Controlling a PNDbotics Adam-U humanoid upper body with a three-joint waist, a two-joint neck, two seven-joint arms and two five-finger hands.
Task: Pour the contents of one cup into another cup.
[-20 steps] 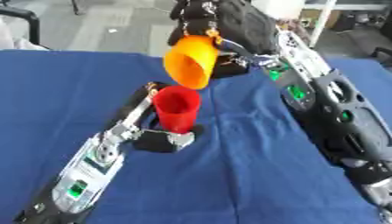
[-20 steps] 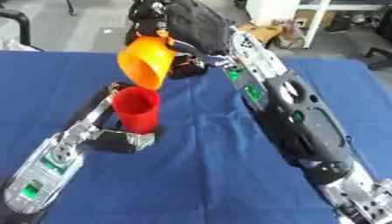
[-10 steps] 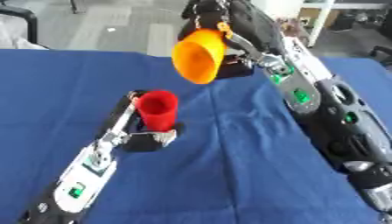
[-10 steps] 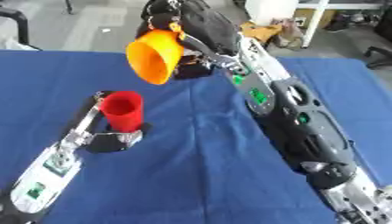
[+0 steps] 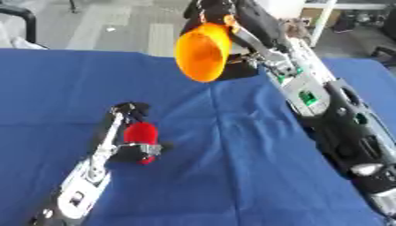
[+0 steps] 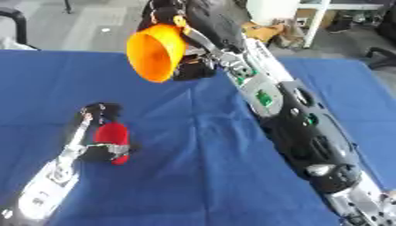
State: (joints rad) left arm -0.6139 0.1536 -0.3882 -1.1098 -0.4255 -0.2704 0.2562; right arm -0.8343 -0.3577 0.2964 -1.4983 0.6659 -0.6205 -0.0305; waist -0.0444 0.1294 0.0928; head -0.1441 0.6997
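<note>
While my right hand [image 5: 213, 11] grips the orange cup [image 5: 203, 50] tipped sideways above the blue table [image 5: 232, 176], my left hand [image 5: 135, 148] clasps the red cup [image 5: 141, 132].

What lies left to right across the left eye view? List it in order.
Left hand around the red cup → orange cup held up, tilted → right hand and its arm.

Pretty even, bright indoor light, no harsh glare. Both views are soft and a bit smeary, worst on the red cup [image 5: 141, 132] and left hand [image 5: 133, 150]. Small faint shadow on the blue cloth [image 5: 232, 176] beside that cup.
</note>
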